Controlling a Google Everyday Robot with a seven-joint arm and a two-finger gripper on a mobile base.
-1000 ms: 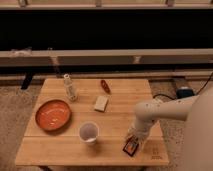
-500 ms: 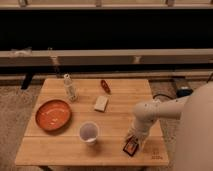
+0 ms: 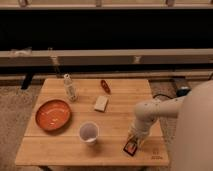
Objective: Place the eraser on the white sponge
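The eraser [image 3: 130, 148], a small flat black block with a red-orange panel, lies on the wooden table [image 3: 60, 150] near its front right corner. My gripper [image 3: 134, 140] is right over the eraser, at its far edge, reaching down from the white arm on the right. The white sponge [image 3: 101, 103], a cream-white squarish pad, lies flat near the middle of the table, well to the back left of the gripper.
A white paper cup [image 3: 89, 132] stands in front of the sponge. An orange plate [image 3: 53, 114] lies at the left. A small clear bottle [image 3: 69, 87] stands at the back left. A small red oblong item [image 3: 105, 86] lies at the back.
The arm has drawn in slightly and the gripper has settled lower over the eraser. The eraser and other things have not moved.
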